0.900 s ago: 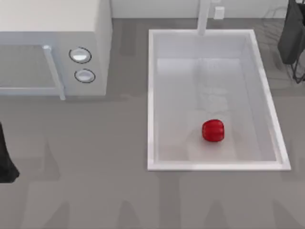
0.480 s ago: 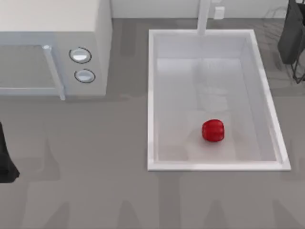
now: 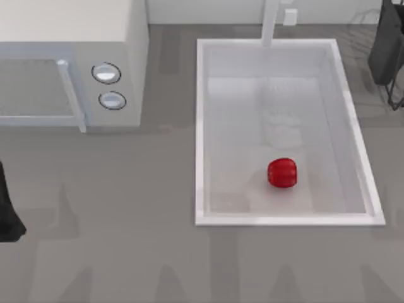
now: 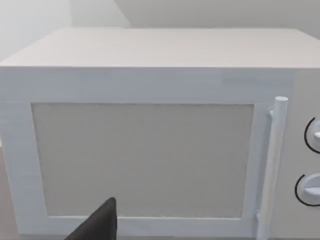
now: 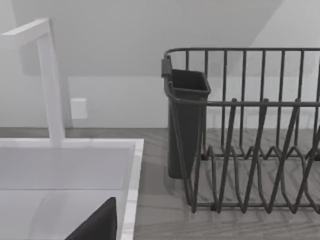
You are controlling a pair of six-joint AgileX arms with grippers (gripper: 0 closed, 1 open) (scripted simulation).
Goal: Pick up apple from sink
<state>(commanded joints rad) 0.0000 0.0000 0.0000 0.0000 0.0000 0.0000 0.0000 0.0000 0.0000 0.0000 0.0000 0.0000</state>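
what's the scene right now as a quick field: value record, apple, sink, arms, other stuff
apple: lying on the sink floor, toward the near rim, untouched
sink: white basin right of table centre, faucet at its far end
left arm: parked at the table's left edge
right arm: at the far right, beside the sink
microwave: far left, door closed, two knobs
dish rack: dark wire, right of the sink
task state: apple not yet picked up

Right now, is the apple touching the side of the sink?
Apart. In the top view the apple sits on the sink floor with bare floor all around it, clear of every wall.
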